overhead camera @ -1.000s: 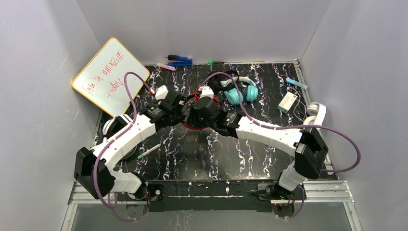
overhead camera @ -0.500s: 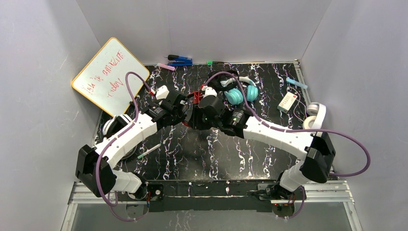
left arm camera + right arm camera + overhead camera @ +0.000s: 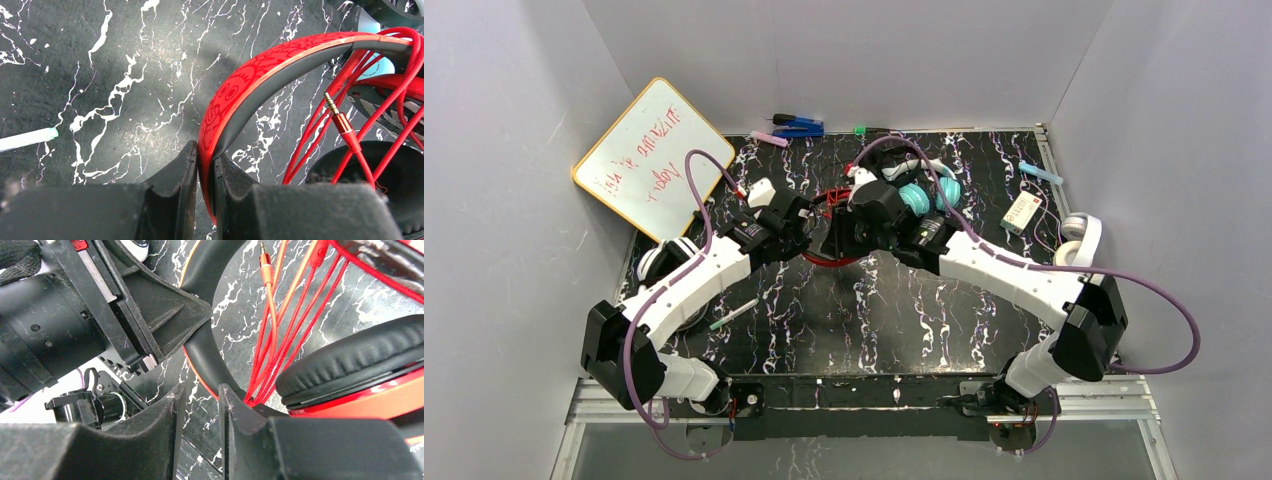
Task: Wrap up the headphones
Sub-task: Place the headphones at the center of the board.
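Red headphones (image 3: 280, 57) sit mid-desk (image 3: 100, 60), between the two arms and just in front of the teal headphones (image 3: 914, 197). Left end effector (image 3: 205, 172) is clenched on the red headband, pinching it edge-on across its thickness, patterned face on one pad and dark inner lining on the other. Right end effector (image 3: 200, 407) hangs close by, jaws parted a little, bare desk showing through the gap and nothing caught in it. The band curves past its tips and the strands of red cord (image 3: 280, 330) bunch just outside one finger. Several loops of cord already lie across the band and the black ear pad (image 3: 350, 360), and the gold-and-red plug (image 3: 336, 112) dangles free. Handling, as a guess: light overall. The band looks springy and glossy, so it may twist or slide in a narrow pinch, and a hold near its middle looks steadier. The pads look soft and would squash, so they make a poor hold. The cord is thin, limp and slick. It is best taken near the plug or on a single strand, with a light pull to spare the loops and the joint at the cup.
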You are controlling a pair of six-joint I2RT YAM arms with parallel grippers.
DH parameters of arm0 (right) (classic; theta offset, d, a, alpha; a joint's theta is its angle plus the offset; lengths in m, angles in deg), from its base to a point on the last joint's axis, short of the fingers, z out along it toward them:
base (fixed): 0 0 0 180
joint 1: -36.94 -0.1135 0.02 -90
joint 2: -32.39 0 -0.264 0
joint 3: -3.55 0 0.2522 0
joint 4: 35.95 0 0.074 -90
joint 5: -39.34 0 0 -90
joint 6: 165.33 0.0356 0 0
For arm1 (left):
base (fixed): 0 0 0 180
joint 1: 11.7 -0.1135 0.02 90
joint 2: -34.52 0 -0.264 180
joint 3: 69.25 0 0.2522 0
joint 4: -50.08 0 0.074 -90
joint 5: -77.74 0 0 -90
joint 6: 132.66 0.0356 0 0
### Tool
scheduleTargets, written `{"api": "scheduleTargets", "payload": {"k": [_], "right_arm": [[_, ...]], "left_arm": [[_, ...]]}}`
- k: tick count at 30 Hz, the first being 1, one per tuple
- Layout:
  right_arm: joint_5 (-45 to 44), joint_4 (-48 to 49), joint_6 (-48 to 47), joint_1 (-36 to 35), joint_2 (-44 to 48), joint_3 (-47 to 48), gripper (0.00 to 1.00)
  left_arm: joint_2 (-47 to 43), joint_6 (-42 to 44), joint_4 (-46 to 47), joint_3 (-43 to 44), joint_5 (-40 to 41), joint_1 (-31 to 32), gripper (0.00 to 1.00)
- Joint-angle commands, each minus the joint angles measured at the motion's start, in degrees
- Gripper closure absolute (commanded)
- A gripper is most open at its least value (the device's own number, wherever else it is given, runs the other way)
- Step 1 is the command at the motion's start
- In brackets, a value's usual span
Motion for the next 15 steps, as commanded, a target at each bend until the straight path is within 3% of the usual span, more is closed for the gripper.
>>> {"api": "scheduleTargets", "payload": {"k": [1,15], "right_arm": [[2.5,2.1,-3.7,1.3,4.4,3.4,0.62],[5.3,-4.3,-6.3,9.0,7.5,-0.4,0.55]], "left_arm": [[-1.4,-1.8,1.6,-0.5,1.3,0.0,1.0],[-1.6,-2.5,0.7,-3.1,2.3,-0.1,1.0]]}}
